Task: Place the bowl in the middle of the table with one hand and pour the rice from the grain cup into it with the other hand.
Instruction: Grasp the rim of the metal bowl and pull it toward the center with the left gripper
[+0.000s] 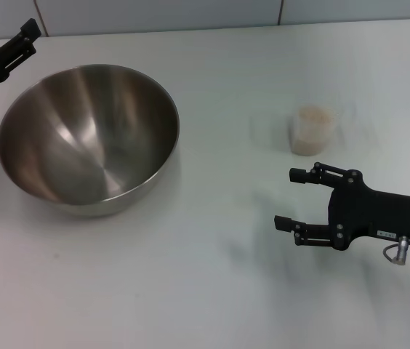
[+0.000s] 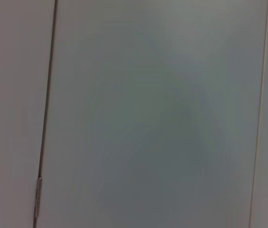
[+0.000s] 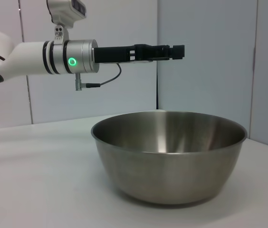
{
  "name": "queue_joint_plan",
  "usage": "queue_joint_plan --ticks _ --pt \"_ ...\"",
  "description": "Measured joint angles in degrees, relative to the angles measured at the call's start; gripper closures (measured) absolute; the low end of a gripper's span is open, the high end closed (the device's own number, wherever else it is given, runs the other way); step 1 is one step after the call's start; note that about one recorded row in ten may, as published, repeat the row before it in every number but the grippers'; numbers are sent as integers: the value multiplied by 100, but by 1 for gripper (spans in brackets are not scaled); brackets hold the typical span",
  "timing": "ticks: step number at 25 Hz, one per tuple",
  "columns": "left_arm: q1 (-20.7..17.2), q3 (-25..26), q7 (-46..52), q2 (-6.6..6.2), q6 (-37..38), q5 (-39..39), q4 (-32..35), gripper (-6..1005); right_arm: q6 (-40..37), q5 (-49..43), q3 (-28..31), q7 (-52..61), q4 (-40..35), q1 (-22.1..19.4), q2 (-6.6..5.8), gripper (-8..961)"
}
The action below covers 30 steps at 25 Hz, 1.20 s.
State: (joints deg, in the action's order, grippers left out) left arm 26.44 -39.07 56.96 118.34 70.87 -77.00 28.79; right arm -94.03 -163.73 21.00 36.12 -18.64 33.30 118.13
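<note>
The steel bowl (image 1: 89, 138) stands upright on the left part of the white table (image 1: 190, 291); the right wrist view shows the bowl (image 3: 169, 152) from the side, with nothing inside. My left gripper (image 1: 5, 29) hovers open and holding nothing above the bowl's far left rim, and the right wrist view shows that left gripper (image 3: 177, 50) well above the rim. On the right stands the small grain cup (image 1: 312, 131), filled with rice (image 1: 314, 116). My right gripper (image 1: 288, 198) is open just in front of the cup, not touching it.
Grey wall panels (image 2: 148, 114) fill the left wrist view and close off the table's far edge (image 1: 190, 29). Bare tabletop lies between the bowl and the cup.
</note>
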Motion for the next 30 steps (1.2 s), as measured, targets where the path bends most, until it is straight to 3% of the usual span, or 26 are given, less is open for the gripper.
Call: queue_joint_plan --ticks 6,7,14,20,26,30 --pt "-7 -71 161 -18 -60 -106 103 228 12 0 -22 0 1 0 0 121" --pt "-49 -276 989 -23 -386 -730 660 229 12 0 -22 0 1 0 0 121" --pt "22 -356 2793 -32 -720 -2661 1637 236 17 0 -35 0 1 0 -4 121" --pt "262 -355 3856 -31 -751 -4080 2078 243 17 0 -34 0 1 0 -15 121" --pt "406 -352 4465 -31 -693 -4779 2318 249 21 -1 -43 0 1 7 -18 121" --pt "605 -391 5065 -30 -516 -5677 2567 253 23 -1 -47 -1 1 12 -18 121"
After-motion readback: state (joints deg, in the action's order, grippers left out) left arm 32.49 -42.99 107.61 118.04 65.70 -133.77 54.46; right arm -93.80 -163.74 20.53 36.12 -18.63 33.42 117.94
